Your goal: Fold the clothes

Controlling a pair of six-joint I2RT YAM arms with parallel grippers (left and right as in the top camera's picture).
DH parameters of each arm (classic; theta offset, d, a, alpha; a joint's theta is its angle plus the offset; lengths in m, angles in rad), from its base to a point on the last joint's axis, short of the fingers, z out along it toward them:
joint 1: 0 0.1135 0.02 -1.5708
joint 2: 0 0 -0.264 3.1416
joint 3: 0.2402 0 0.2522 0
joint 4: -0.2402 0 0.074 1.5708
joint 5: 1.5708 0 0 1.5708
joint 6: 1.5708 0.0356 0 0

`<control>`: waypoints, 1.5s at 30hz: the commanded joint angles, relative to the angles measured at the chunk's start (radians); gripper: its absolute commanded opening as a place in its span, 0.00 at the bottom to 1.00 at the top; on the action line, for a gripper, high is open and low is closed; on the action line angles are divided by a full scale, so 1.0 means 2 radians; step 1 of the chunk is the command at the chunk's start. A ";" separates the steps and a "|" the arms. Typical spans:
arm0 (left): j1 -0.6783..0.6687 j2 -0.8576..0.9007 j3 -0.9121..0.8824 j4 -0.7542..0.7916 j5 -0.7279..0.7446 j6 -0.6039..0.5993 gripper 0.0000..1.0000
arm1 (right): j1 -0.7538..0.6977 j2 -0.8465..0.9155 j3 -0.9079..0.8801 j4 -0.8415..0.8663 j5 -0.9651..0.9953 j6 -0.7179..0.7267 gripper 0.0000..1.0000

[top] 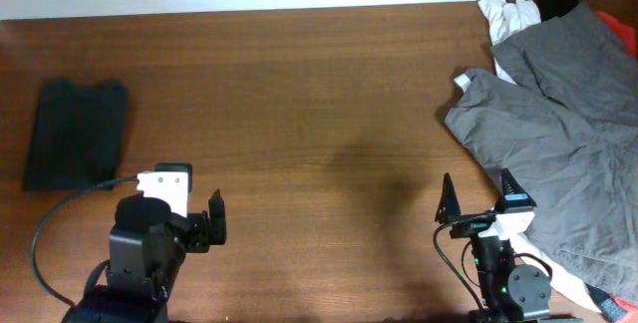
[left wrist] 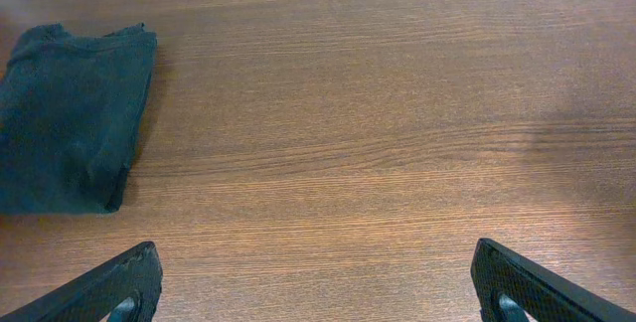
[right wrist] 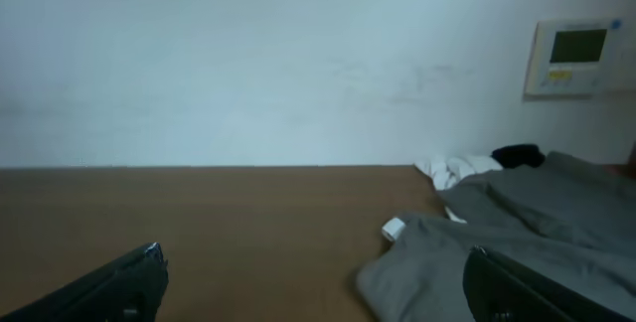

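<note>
A black piece of clothes (top: 556, 2) pokes out at the back of a heap at the table's far right, mostly covered; it also shows small in the right wrist view (right wrist: 517, 155). My right gripper (top: 478, 198) stands open at the front, its right finger over the edge of the heap's grey garments (top: 558, 134). Nothing lies between its fingers (right wrist: 313, 262). My left gripper (top: 204, 225) is open over bare wood at the front left, empty (left wrist: 316, 262). A dark folded garment (top: 75, 134) lies flat at the far left (left wrist: 70, 123), apart from the left gripper.
The heap holds grey garments (right wrist: 517, 233), a white cloth (top: 508, 14) and a bit of red fabric (top: 618, 19). A white tag (right wrist: 394, 229) sticks out at the grey garment's corner. The wooden table (top: 329, 114) runs back to a white wall with a control panel (right wrist: 571, 56).
</note>
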 commanded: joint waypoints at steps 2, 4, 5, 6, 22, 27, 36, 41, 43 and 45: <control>-0.002 -0.001 -0.002 0.001 -0.005 0.003 0.99 | -0.005 -0.005 -0.002 -0.039 -0.001 -0.043 0.99; -0.002 -0.001 -0.002 0.001 -0.005 0.003 0.99 | -0.004 -0.005 -0.002 -0.068 -0.006 -0.041 0.99; -0.002 -0.001 -0.002 0.001 -0.005 0.003 0.99 | -0.004 -0.005 -0.002 -0.082 -0.014 -0.041 0.99; -0.002 -0.001 -0.002 0.001 -0.005 0.003 0.99 | -0.003 -0.005 -0.002 -0.084 -0.018 -0.041 0.99; -0.002 -0.001 -0.002 0.001 -0.005 0.003 0.99 | -0.003 -0.005 -0.002 -0.083 -0.018 -0.041 0.99; -0.002 -0.001 -0.002 0.001 -0.005 0.003 0.99 | -0.003 -0.005 -0.002 -0.083 -0.018 -0.041 0.99; -0.002 -0.001 -0.002 0.001 -0.005 0.003 0.99 | -0.003 -0.005 -0.002 -0.083 -0.018 -0.041 0.99; -0.002 -0.002 -0.002 0.001 -0.005 0.003 0.99 | -0.003 -0.005 -0.002 -0.083 -0.018 -0.041 0.99; -0.001 -0.010 -0.008 0.001 -0.005 0.003 0.99 | -0.003 -0.005 -0.002 -0.083 -0.018 -0.041 0.99; 0.011 -0.031 -0.028 0.008 -0.003 0.002 0.99 | -0.003 -0.005 -0.002 -0.083 -0.018 -0.041 0.99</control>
